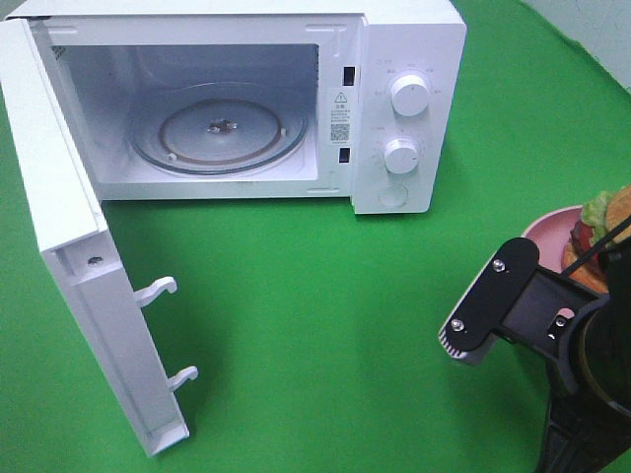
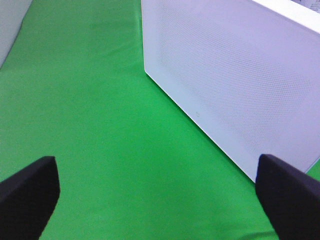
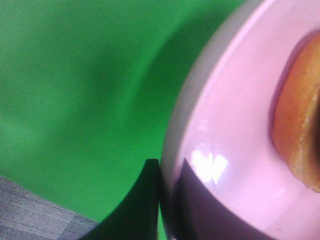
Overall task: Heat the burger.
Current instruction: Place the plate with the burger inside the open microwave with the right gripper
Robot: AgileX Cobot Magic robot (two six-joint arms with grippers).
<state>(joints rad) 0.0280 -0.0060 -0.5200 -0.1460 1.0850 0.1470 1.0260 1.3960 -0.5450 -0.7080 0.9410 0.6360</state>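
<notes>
Surface [image 1: 296,325] beneath both my hands is bright green all over. Well ahead of my right hand [image 3: 167,200] and off to its left stands the white microwave [image 1: 414,39], upright. Its door [image 1: 69,227] is swung wide open. The door's pale outer face rises just ahead of my left hand [image 2: 160,197], near it but not touching. Inside the cavity lies the round glass turntable [image 1: 222,133].

The pink plate [image 3: 235,125] sits on the green right at my right hand, well apart from the microwave. My right hand is closed on its rim, one finger outside the edge and the other over the inner lip. The burger [image 1: 603,219] rests on that plate just beyond my pinching fingers, apart from them. From the wrist I see only the golden edge of its bun; from above, green lettuce and bun show past my arm.

Two white knobs [image 1: 409,96] sit one above the other on the microwave's panel, on the side nearer my right hand.

My left hand stands wide open above the green, gripping nothing.
</notes>
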